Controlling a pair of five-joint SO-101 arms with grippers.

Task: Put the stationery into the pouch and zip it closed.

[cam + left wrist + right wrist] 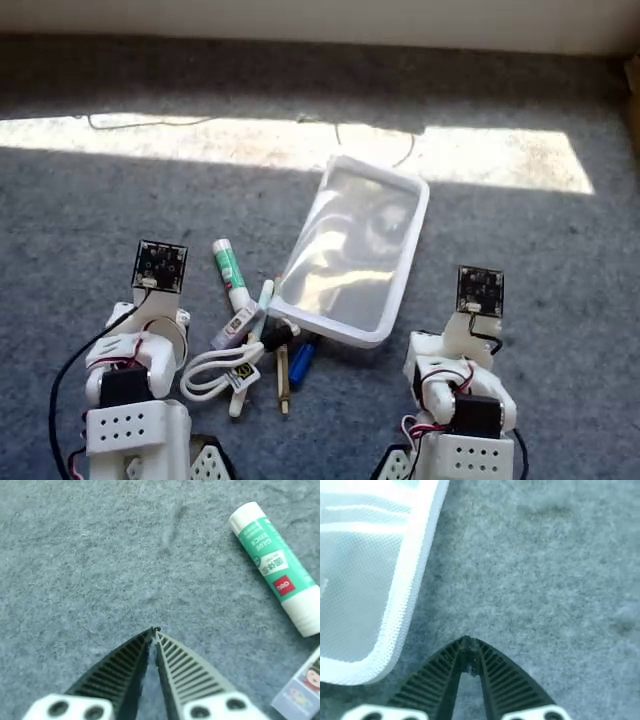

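1. Pointing down at the grey carpet (75,555), our left gripper (153,630) is clenched on nothing, its tips meeting near the green-and-white glue stick (277,565).
2. Our right gripper (466,640) is likewise closed and empty, near a corner of the pouch (406,595).
3. We see the translucent pouch lying flat between the two arms, with a blue pen (302,362), a white cable (215,372) and other stationery heaped at its near edge, beside the left arm.
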